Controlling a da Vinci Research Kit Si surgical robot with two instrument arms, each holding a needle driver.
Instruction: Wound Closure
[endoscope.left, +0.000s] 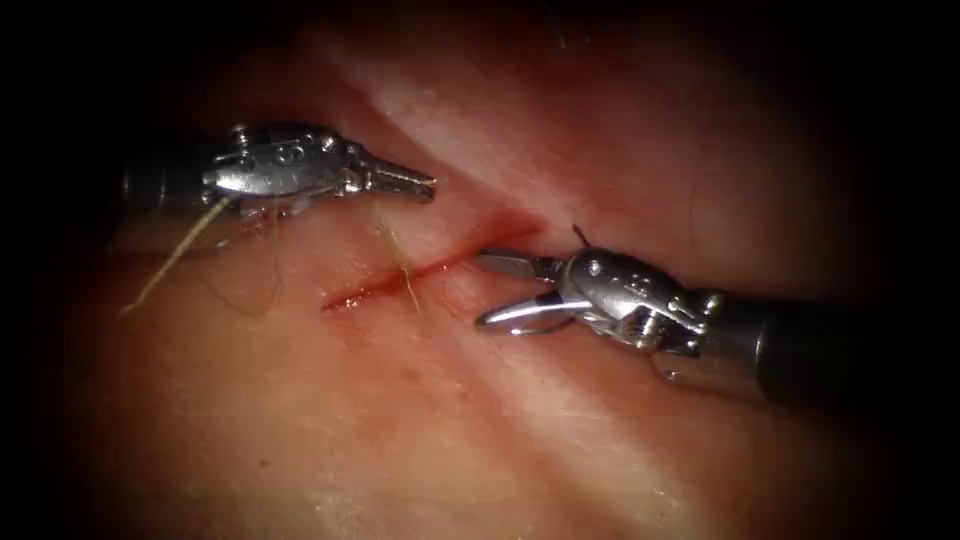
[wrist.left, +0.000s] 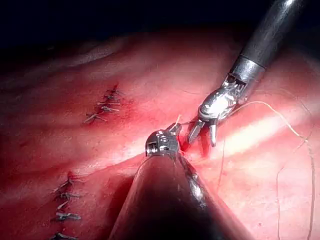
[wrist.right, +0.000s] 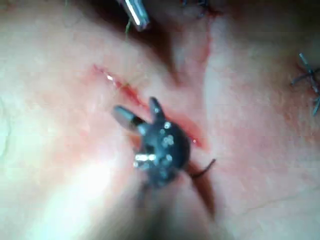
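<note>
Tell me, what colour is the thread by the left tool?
Pale yellow thread, best in the endoscope view.

Tissue (endoscope.left: 300, 420) carries cut (endoscope.left: 420, 270), thread (endoscope.left: 170, 262), red fluid (endoscope.left: 370, 292).

Endoscope above-front of cut (endoscope.left: 420, 272) — wrist views close along shafts; all share cut.

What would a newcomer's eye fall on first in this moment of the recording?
The thin red cut slanting across the pale pink tissue, crossed by a yellowish thread. At its right end, the right arm's shiny steel pincer is spread open, holding nothing. Left of the cut, the left arm's steel pincer is shut, with yellowish thread trailing below its wrist.
</note>
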